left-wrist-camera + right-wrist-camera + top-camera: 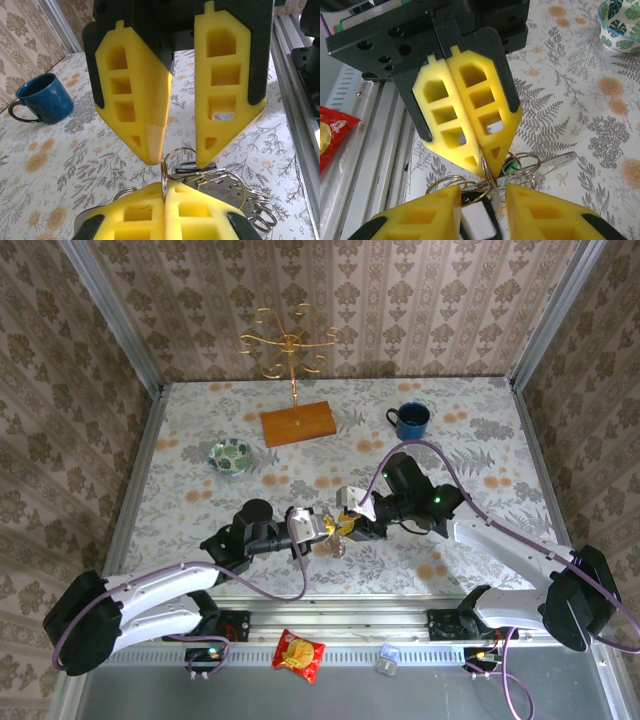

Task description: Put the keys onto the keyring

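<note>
Left gripper (164, 187) is clamping tight on the thin wire keyring (163, 172), low in the frame's centre. Right gripper (178, 160) is closing on it, fingers partly open. It looks light, stiff and slippery, so pinch across the wire.

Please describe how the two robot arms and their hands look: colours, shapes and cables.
The left arm and right arm have white tubular links and black joints, with a thin purple cable looping along each. The left hand and right hand have black bodies and two bright yellow wedge-shaped fingers with rectangular cut-outs.
</note>
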You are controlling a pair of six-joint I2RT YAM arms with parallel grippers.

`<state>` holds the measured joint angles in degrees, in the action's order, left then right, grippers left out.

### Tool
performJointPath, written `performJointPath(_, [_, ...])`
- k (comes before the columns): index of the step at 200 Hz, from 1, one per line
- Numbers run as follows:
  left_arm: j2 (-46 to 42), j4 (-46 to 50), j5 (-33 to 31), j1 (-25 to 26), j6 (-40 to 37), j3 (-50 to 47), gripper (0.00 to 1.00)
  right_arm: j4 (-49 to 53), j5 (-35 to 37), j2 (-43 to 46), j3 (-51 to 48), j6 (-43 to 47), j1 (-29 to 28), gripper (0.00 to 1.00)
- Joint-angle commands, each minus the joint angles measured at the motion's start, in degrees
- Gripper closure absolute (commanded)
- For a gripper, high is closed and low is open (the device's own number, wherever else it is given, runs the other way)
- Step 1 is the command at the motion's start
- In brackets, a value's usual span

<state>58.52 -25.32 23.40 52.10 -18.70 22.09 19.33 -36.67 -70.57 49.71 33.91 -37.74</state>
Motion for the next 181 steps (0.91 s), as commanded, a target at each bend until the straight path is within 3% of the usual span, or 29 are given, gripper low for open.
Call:
performJointPath(1, [-0.3, -5.3, 2.7, 0.1, 1.1, -0.9, 1.00, -3.1, -2.0, -0.8, -0.6, -1.6, 0.0, 0.70])
performJointPath(71, [-0.4, -7.9, 5.0, 0.1, 1.1, -1.9, 1.00, -2.1, -1.1, -2.1, 0.1, -0.3, 0.2, 0.82])
performJointPath(80, [-0.3, -8.3, 5.3, 0.1, 1.0, -2.0, 1.00, -2.1, -1.2, -2.4, 0.2, -0.2, 0.1, 0.86])
performJointPath(94, [-0.3, -9.3, 5.4, 0.1, 1.0, -2.3, 1.00, -2.0, -1.6, -2.7, 0.5, 0.0, 0.1, 1.00])
performJointPath(109, [-0.5, -8.7, 4.1, 0.1, 1.0, -2.1, 1.00, -1.6, -2.2, -2.5, 1.1, 0.1, 0.1, 1.00])
performJointPath(130, [-1.2, -6.2, 0.1, 0.2, 1.1, -1.5, 0.76, 0.4, -1.6, -2.1, 2.1, 1.5, 0.0, 1.00])
performJointPath(181, [-0.9, 5.9, -2.2, 0.4, -3.1, 3.8, 0.81, 10.9, 5.6, -3.5, 8.2, 7.9, -2.2, 1.00])
